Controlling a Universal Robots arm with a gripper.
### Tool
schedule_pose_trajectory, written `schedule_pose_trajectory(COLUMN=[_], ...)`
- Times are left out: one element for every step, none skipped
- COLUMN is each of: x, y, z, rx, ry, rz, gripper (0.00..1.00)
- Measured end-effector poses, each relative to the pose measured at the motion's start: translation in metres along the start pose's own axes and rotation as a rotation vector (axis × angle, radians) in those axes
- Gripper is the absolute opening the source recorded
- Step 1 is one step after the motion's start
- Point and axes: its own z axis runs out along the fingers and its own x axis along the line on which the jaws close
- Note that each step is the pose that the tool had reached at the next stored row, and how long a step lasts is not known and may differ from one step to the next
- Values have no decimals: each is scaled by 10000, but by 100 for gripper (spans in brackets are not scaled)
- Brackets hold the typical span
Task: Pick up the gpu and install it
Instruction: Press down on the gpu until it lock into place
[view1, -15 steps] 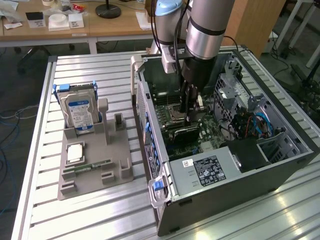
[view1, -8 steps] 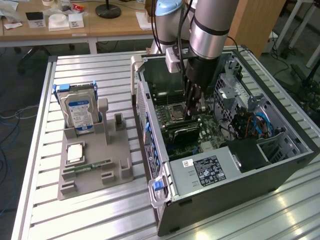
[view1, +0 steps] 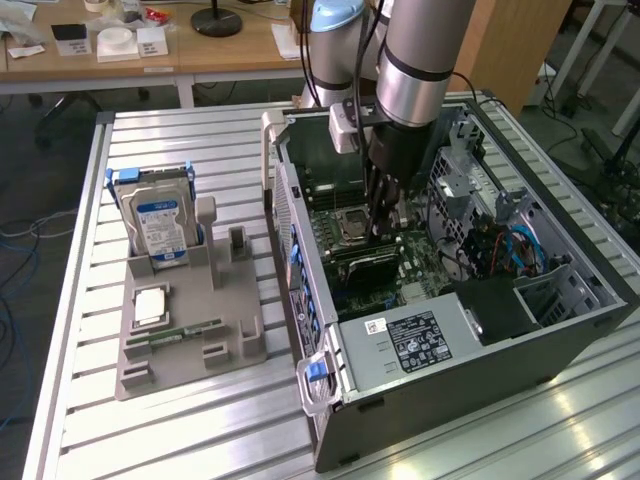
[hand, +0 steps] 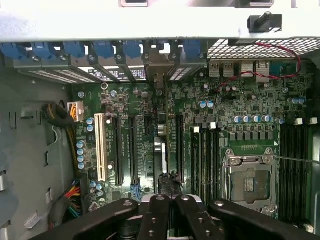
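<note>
The gpu (view1: 362, 265) stands on edge in a slot of the motherboard inside the open computer case (view1: 560, 330), its black body just below my gripper (view1: 383, 232). In the wrist view the gpu (hand: 160, 150) shows edge-on as a thin dark strip running from the rear bracket openings toward my gripper (hand: 169, 197). The fingers (hand: 155, 215) stand apart, one on either side of the card's upper edge. I cannot tell whether they touch it.
Beside the case, a grey holder (view1: 190, 350) carries a silver hard drive (view1: 160, 225), a CPU (view1: 150, 305) and a green RAM stick (view1: 185, 332). Inside are the CPU socket (hand: 250, 180), the power supply (view1: 410, 340), drive cages and cables (view1: 510, 245).
</note>
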Motion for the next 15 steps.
schedule_pose_trajectory(x=[0, 0, 0, 0, 1, 1, 2, 2, 0, -8, -20, -29, -33, -33, -33], y=[0, 1, 1, 1, 4, 8, 11, 16, 22, 24, 25, 27, 30, 34, 37], z=[0, 0, 1, 10, 26, 41, 56, 68, 76, 81, 87, 91, 96, 105, 121], rx=[1, 0, 1, 2, 2, 1, 2, 2, 1, 1, 1, 2, 2, 2, 1], ry=[0, 0, -1, -4, -4, -2, -2, -2, -3, -1, -1, -3, -2, -3, -2], rz=[0, 1, 2, 2, 3, 5, 3, 1, 2, 2, 1, 2, 2, 2, 2], gripper=[11, 11, 11, 11, 11, 11, 11, 11, 11, 11, 11, 11, 11, 11, 11])
